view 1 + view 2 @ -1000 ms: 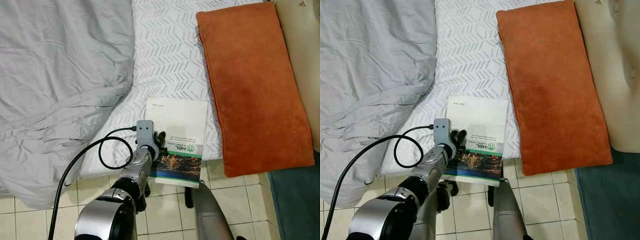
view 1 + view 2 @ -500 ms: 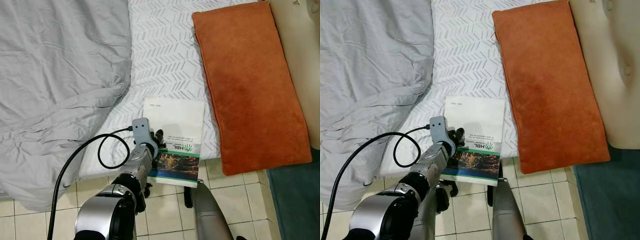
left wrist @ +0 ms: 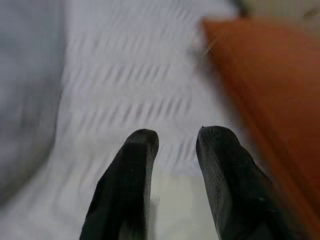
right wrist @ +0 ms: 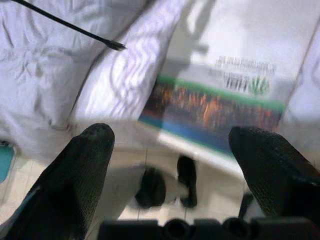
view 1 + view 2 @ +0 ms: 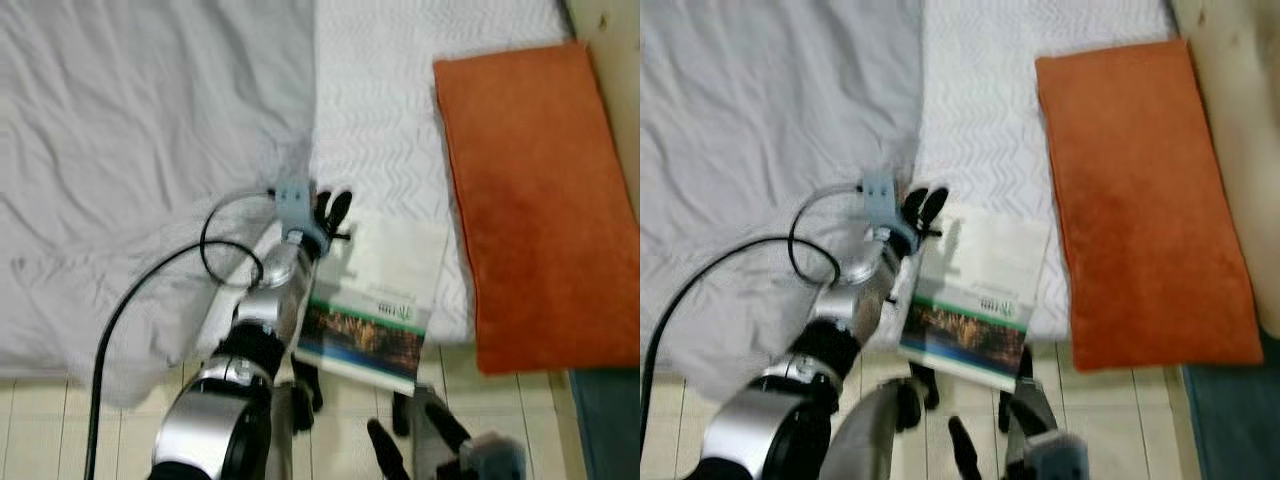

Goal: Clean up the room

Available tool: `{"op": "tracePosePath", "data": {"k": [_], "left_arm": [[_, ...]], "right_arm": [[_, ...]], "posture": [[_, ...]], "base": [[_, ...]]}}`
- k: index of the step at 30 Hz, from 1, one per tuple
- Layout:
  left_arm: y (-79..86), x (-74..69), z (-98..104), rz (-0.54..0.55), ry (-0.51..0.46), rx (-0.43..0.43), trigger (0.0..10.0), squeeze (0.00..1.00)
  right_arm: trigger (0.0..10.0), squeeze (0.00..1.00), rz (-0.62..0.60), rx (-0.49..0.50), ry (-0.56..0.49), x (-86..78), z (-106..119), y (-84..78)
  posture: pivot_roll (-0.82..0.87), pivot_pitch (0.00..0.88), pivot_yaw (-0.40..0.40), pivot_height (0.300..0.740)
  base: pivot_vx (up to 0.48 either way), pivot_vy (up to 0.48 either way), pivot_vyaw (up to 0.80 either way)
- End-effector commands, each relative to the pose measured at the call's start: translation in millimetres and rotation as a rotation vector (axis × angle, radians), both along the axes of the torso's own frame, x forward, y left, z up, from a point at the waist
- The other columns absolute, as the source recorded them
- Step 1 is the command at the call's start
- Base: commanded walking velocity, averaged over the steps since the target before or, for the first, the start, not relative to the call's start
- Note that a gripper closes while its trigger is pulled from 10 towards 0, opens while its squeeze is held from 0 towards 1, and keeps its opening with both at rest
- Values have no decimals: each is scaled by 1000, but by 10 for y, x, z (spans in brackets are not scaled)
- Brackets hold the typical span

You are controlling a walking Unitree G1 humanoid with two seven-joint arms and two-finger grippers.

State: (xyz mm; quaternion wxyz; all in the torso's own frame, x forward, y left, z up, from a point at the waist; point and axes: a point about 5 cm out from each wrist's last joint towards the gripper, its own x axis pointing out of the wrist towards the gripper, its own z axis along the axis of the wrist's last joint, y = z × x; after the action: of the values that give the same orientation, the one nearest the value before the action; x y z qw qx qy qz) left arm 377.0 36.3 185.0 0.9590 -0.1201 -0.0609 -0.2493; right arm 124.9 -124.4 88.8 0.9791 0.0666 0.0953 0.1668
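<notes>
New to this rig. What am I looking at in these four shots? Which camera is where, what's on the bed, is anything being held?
It is a humanoid robot with two silver arms, each ending in a hand of two long black fingers. The two wide shots come from a stereo camera on its head, looking down; they show one scene. The other two come from cameras on each wrist, looking along that hand's fingers.

On the bed lie a crumpled grey blanket, an orange cushion and a booklet with a photo cover that overhangs the bed's edge above the tiled floor.

The left hand reaches over the booklet's upper left corner, fingers slightly apart, holding nothing. The right hand is held above bed height, in front of the bed, wide open, facing the booklet's overhanging edge. The shots are motion-blurred.
</notes>
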Motion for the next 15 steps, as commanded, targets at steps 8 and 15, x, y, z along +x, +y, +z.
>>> {"op": "tracePosePath", "data": {"k": [8, 15], "left_arm": [[593, -555, -505, 108, -48, 285, 10000, 1000], [1002, -822, -874, 212, 26, 393, 10000, 1000]], "right_arm": [[10000, 0, -249, 42, -6, 743, -159, -373], [10000, 1000, -436, -9, -25, 892, -252, -716]], "posture": [[-174, 95, 192, 740], [-157, 12, 168, 740]], "base": [[0, 0, 0], [0, 0, 0]]}}
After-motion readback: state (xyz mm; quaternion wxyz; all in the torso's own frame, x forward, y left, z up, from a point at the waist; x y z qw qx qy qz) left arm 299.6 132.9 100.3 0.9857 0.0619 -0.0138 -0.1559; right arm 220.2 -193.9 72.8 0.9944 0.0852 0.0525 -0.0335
